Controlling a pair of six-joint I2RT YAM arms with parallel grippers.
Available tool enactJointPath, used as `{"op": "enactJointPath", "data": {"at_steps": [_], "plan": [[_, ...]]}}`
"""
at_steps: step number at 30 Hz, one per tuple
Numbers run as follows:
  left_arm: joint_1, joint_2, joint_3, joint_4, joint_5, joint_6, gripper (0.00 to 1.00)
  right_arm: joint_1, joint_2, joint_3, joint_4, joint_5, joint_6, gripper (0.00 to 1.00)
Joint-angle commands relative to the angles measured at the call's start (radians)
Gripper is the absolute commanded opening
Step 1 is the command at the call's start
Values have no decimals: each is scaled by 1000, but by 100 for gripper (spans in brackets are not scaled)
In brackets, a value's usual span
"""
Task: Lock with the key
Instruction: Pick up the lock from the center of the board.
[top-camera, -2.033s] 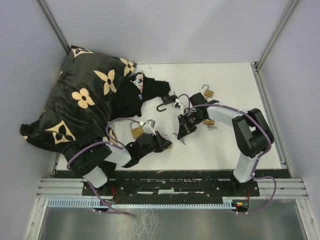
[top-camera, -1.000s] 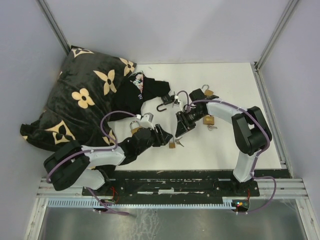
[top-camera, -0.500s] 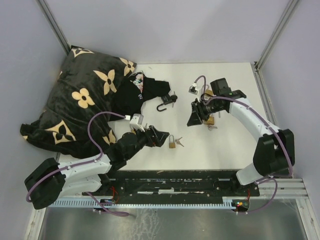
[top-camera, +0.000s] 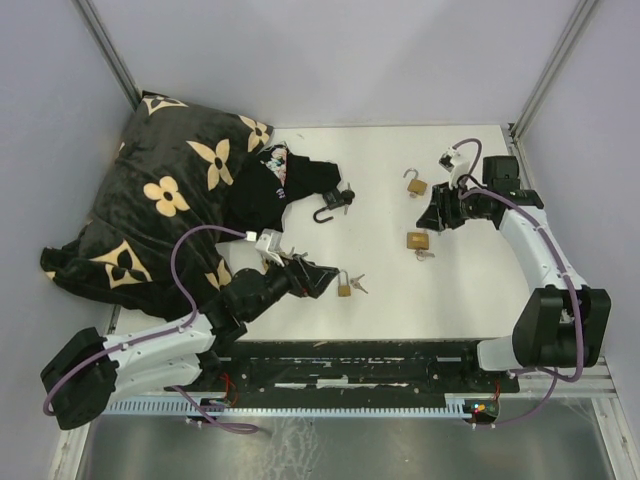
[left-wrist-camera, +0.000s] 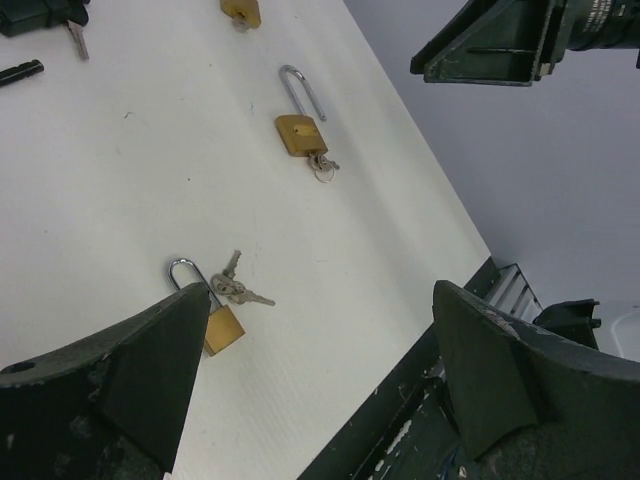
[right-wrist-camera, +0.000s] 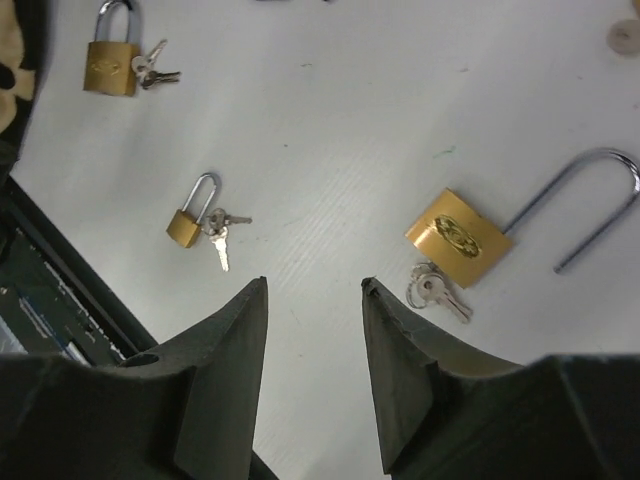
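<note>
Far left: plush pillow (top-camera: 165, 190), dark velvety pile with tan four-petal flowers, slumped in the corner. A black cloth (top-camera: 290, 185) with a small printed patch lies against its right side. Left gripper (top-camera: 325, 277) is raised above the white matte table (top-camera: 460, 290), its blunt dark fingers (left-wrist-camera: 150, 370) spread wide with nothing between them: released. Just right of it lies the near brass padlock (top-camera: 344, 287): small square gold body, thin steel shackle closed, key bunch (top-camera: 358, 284) of small silvery keys at its base, held by neither arm. Behind it, by the cloth, lies a black padlock (top-camera: 344, 197), hooked shackle swung out, a key in its body. Further right is the middle brass padlock (top-camera: 418, 240), its long U-shaped shackle free at one leg, keys at its base. Beyond it lies the far brass padlock (top-camera: 416, 185), whose shackle also looks open. Right gripper (top-camera: 436, 212) hovers just right of these two, fingers (right-wrist-camera: 225, 380) parted on bare air, gripping nothing. Count, overhead view: brass padlocks four, black padlock one. Right wrist view shows three brass padlocks, each with keys.
</note>
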Motion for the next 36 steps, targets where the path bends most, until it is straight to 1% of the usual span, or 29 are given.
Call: {"op": "enactJointPath", "data": {"at_steps": [1, 3, 6, 12, 16, 19, 24, 30, 36], "plan": [[3, -66, -36, 46, 23, -43, 97, -32, 1, -30, 104, 158, 45, 50], [3, -103, -56, 39, 24, -56, 99, -32, 14, -48, 143, 230, 47, 49], [5, -183, -89, 29, 14, -86, 99, -28, 58, -35, 166, 338, 75, 49], [5, -301, -126, -28, 2, -94, 99, 40, 207, 108, 125, 604, 102, 48], [5, -342, -135, -57, -10, -88, 99, 93, 320, 210, 76, 717, 118, 45], [5, -363, -134, -86, -11, -81, 99, 111, 394, 262, 61, 757, 141, 44], [5, -374, -130, -116, -18, -71, 99, 138, 473, 283, 48, 753, 170, 43], [6, -352, -116, -129, -26, -62, 99, 174, 535, 303, 46, 833, 155, 43], [5, -333, -118, -118, -31, -74, 99, 175, 583, 295, 51, 848, 148, 39]]}}
